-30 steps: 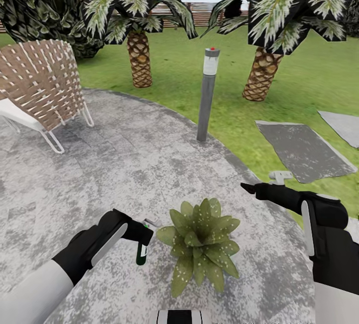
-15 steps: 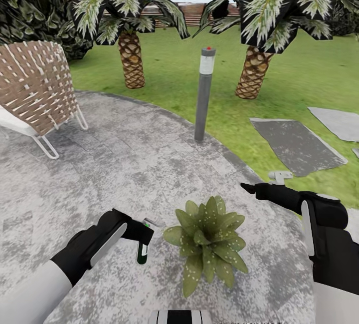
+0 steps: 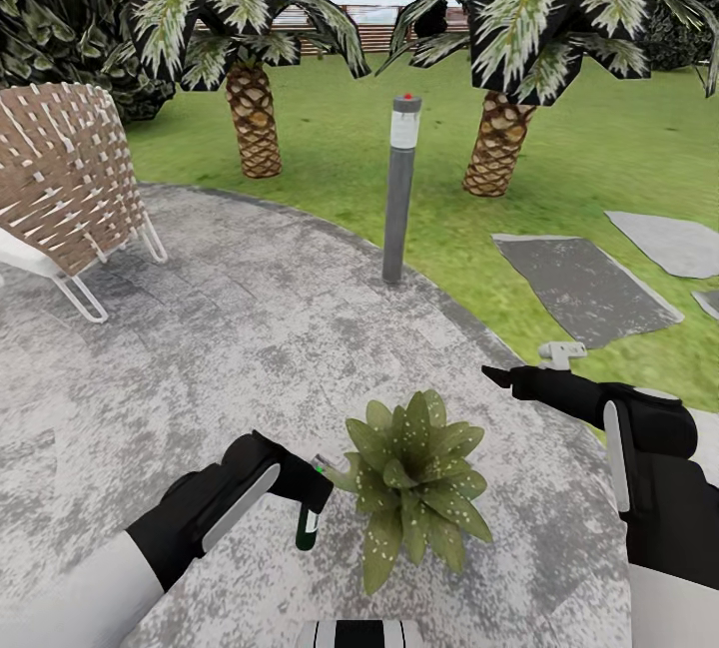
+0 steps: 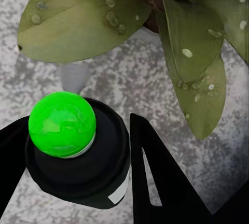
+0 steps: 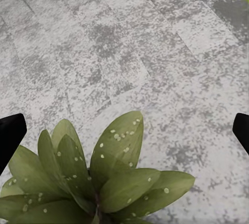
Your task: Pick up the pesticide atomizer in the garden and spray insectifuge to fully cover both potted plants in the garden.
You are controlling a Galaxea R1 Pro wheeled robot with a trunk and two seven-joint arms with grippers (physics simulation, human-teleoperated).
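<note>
Here the left gripper (image 3: 312, 490) clamps the pesticide atomizer (image 3: 309, 524) — beside the potted plant (image 3: 414, 481).

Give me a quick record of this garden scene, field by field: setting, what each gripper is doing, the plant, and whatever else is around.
setting: round grey stone patio edged by lawn
left gripper: shut on the pesticide atomizer, beside the plant
right gripper: open, holding nothing, raised beyond the plant
potted plant: low green rosette on the patio
insectifuge: white specks dotted over the leaves
nearby: grey post at patio edge, woven chair, two palms
</note>
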